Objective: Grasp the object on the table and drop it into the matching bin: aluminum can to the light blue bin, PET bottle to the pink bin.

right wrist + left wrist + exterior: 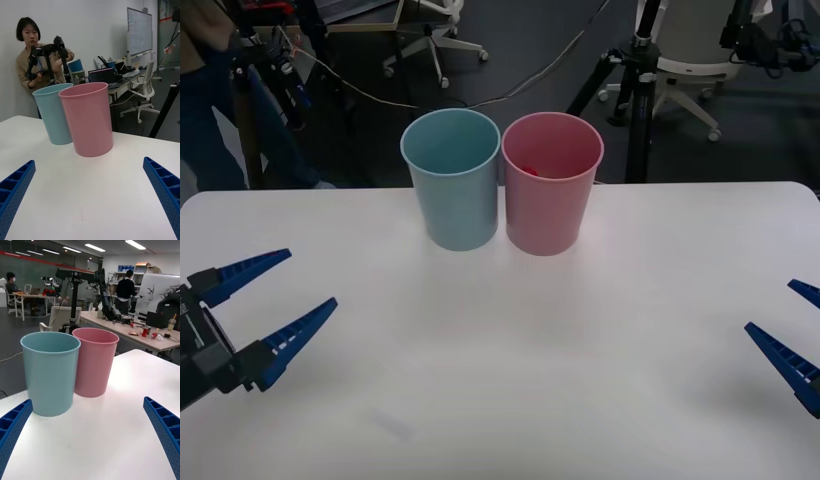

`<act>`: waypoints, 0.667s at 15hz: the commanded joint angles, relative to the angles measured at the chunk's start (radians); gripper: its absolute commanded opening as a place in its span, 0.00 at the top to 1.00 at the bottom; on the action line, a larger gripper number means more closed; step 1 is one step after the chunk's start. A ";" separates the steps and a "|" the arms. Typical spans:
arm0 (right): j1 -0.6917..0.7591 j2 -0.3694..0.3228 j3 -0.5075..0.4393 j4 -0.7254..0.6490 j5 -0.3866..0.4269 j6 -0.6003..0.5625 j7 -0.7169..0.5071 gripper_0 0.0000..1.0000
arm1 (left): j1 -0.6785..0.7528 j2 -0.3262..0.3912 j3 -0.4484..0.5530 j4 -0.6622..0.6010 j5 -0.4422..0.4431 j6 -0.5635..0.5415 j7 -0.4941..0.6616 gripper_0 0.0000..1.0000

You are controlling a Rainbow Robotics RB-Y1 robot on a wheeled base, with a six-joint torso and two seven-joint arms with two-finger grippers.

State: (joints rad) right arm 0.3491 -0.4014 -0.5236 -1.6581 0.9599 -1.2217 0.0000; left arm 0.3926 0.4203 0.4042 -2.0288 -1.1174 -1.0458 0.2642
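Observation:
Two bins stand side by side at the back middle of the white table: the light blue bin on the left and the pink bin on the right, touching or nearly so. Inside the pink bin a small red patch shows by the wall; the rest of the PET bottle is hidden. My left gripper hovers open over the table's left side, nothing between its fingers. My right gripper is open at the right edge. From the wrists I see the pink bin and light blue bin ahead of the right gripper and left gripper.
The table's far edge runs just behind the bins. Beyond it stand a black tripod and office chairs. Bare white tabletop stretches between the two grippers and in front of the bins.

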 commanded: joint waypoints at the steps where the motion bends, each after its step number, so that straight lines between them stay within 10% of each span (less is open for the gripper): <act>1: 0.000 0.000 0.000 0.000 0.000 0.000 0.000 0.00 | 0.063 -0.034 0.042 -0.001 0.013 -0.065 -0.040 0.00; 10: 0.000 0.000 0.000 0.000 0.000 0.000 0.000 0.00 | 0.203 -0.064 0.044 0.002 0.057 -0.068 -0.138 0.00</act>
State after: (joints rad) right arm 0.3491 -0.4014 -0.5236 -1.6581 0.9599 -1.2217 0.0000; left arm 0.5945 0.3559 0.4479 -2.0269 -1.0603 -1.1139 0.1263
